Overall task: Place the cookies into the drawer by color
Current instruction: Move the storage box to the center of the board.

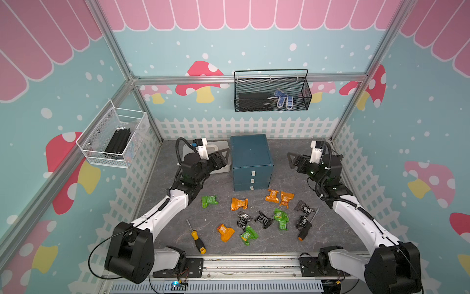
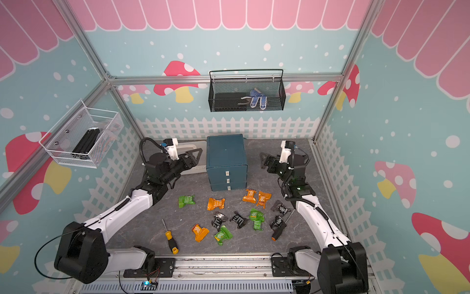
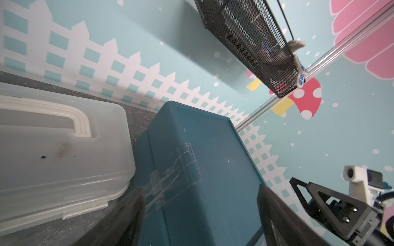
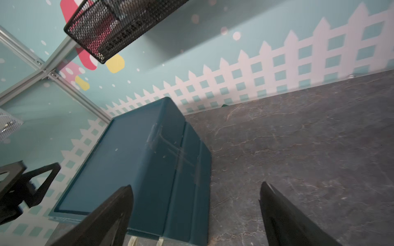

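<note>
Standing wide-jawed and empty: left gripper (image 1: pixel 223 159) and right gripper (image 1: pixel 294 163), one at each side of the drawer (image 1: pixel 251 156). Drawer: dark teal cabinet at the table's rear centre, three shut tiers, white pull tabs. Cookies (image 1: pixel 239 203): orange, green and black foil packets, white print unreadable, scattered before the drawer front. Pale case (image 3: pixel 64 159) just beside its left wall; bare grey tabletop (image 4: pixel 298 138) on its right.
</note>
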### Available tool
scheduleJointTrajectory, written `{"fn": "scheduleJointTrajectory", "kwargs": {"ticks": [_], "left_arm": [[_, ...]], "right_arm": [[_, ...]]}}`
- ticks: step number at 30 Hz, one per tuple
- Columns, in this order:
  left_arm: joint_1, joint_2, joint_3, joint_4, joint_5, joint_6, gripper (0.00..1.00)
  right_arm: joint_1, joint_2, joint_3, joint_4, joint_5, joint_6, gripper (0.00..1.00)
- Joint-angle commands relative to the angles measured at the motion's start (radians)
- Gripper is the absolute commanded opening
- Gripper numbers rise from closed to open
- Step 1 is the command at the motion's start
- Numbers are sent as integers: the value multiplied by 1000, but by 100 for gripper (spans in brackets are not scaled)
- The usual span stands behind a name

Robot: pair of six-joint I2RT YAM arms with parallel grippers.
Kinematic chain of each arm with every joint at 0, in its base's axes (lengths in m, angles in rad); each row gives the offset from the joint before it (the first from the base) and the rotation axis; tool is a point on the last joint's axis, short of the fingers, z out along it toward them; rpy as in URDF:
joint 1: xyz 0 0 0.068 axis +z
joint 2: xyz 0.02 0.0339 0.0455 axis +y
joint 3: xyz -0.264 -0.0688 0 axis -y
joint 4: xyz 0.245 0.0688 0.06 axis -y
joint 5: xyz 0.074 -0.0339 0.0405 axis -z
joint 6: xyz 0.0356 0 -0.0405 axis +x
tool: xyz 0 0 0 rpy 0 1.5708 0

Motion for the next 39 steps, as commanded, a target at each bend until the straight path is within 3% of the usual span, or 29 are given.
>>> {"fn": "scheduleJointTrajectory", "kwargs": {"ticks": [1, 11, 18, 23, 39], "left_arm": [[-20, 66, 96, -164, 10, 41, 83], [-24, 272, 276, -240, 78, 62, 68], [-24, 328, 325, -263, 78, 74, 55], [-25, 397, 399, -278, 101, 79, 45], [-21, 608, 606, -359, 49, 113, 44]], "right_arm": [[63, 75, 125, -217, -21, -72, 94], [146, 307, 387, -351, -99, -124, 79], [159, 438, 499, -390, -162, -136, 65], [174, 493, 539, -388, -172, -139, 62], [177, 710, 689, -452, -114, -164, 62]]}}
